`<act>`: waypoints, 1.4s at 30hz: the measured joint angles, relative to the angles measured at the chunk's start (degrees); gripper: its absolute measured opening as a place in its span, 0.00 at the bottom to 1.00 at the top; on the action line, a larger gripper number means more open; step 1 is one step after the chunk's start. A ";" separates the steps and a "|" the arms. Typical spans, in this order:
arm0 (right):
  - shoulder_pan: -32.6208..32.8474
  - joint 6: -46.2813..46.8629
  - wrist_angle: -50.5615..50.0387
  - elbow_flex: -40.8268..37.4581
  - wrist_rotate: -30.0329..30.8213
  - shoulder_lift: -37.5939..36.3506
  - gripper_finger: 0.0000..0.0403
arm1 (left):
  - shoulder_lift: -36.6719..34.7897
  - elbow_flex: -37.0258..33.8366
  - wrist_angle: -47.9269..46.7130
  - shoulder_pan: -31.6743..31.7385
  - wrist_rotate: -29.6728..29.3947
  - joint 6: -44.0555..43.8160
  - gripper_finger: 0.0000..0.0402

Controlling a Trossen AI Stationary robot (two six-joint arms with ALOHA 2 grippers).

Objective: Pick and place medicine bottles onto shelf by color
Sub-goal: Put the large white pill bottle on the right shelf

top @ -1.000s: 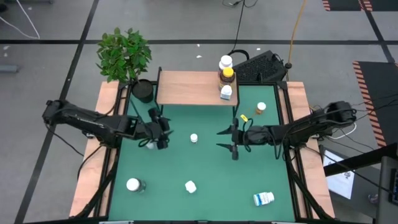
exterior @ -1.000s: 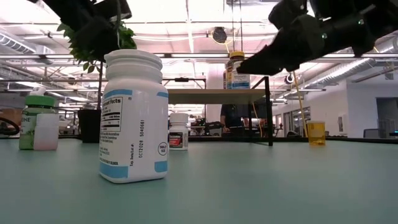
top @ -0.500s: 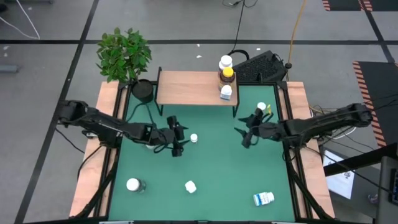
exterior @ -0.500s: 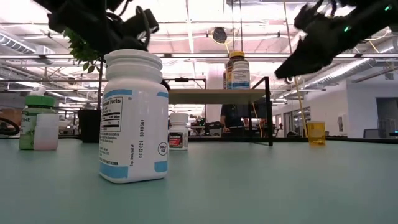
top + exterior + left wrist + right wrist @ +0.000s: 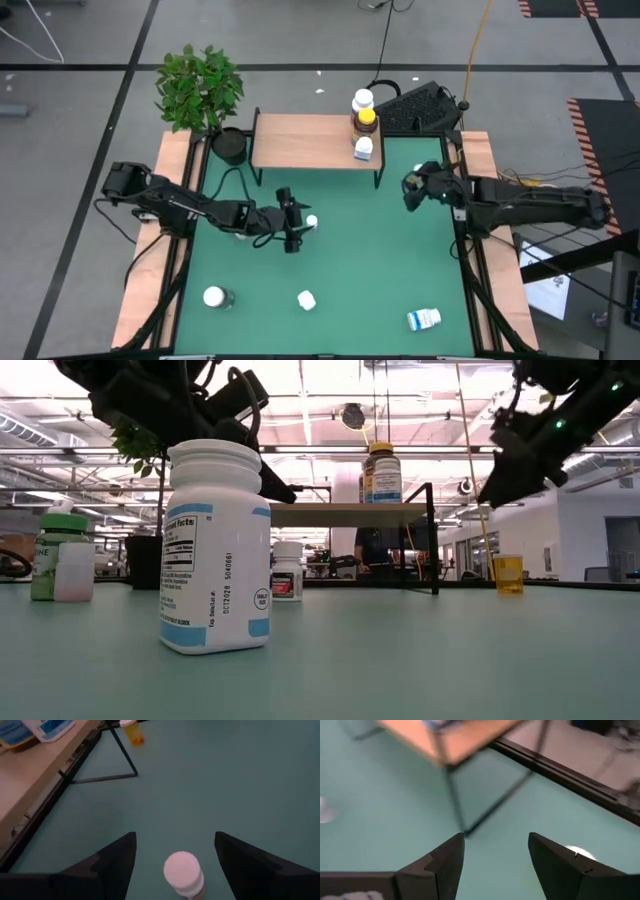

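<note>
Hiding orange vial [image 5: 419, 172], right end effector [image 5: 410, 190] overhead

Shelf [image 5: 310, 140] left two-thirds bare; three bottles [image 5: 363, 122] crowd its right end; open green table [image 5: 350, 260] mid-field between scattered bottles.

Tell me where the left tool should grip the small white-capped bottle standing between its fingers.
Grip the small white-capped bottle on its sides just under the cap, coming down from above. It stands upright, free of anything else, and the left tool is open with a finger on each side, so closing there should hold it.
</note>
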 joint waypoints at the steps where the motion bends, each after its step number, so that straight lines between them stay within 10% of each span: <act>1: -1.24 -0.72 -0.50 0.02 0.02 0.19 0.53 | 0.02 0.00 0.18 0.18 -0.01 0.85 0.68; 5: -4.65 -4.02 -0.78 0.04 -4.55 0.78 0.53 | 0.02 -0.02 2.89 1.67 0.00 3.08 0.68; 14: -4.02 8.38 7.48 0.07 -45.42 -0.22 0.53 | 0.02 -0.02 5.63 4.23 1.98 -2.03 0.68; 17: 0.72 13.49 11.79 0.07 -50.31 -0.68 0.53 | 0.07 -0.01 3.97 4.02 2.15 -8.61 0.68; 27: 29.42 23.13 10.28 0.11 -31.91 0.09 0.53 | 0.09 -0.02 3.88 -6.76 3.89 -20.76 0.68; 42: 70.46 30.93 29.31 7.35 -1.27 20.30 0.48 | 0.11 0.00 23.37 -26.30 -1.38 -10.79 0.68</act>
